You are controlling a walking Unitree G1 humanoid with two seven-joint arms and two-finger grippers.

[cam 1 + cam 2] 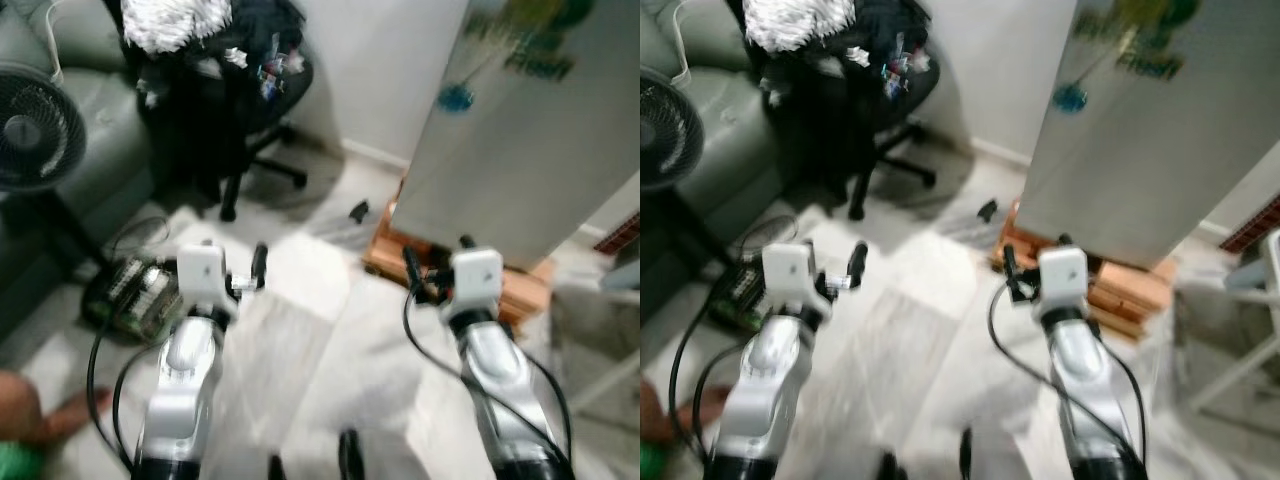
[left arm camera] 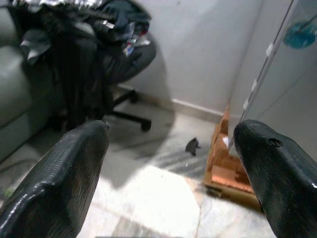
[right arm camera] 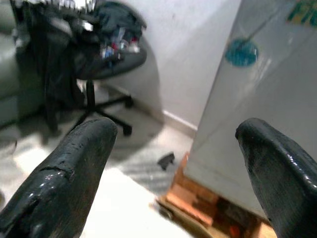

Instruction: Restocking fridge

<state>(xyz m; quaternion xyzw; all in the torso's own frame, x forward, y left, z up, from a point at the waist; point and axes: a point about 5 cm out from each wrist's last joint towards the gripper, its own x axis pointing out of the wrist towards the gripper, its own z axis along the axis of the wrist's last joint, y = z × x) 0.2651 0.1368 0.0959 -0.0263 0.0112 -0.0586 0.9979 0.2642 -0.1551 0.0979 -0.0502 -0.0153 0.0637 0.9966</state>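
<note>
A grey fridge stands shut ahead on my right, with a blue magnet and green stickers on its door. It rests on a low wooden base. My left gripper is held out over the pale floor, open and empty. My right gripper is open and empty too, just short of the fridge's near corner. In the wrist views, the left gripper and the right gripper have wide gaps, and the fridge edge and wooden base lie beyond them.
A black office chair piled with clothes stands at the back left, beside a grey sofa and a black fan. A box with cables lies on the floor at left. A person's limb shows at the bottom left. A small dark object lies to the left of the fridge.
</note>
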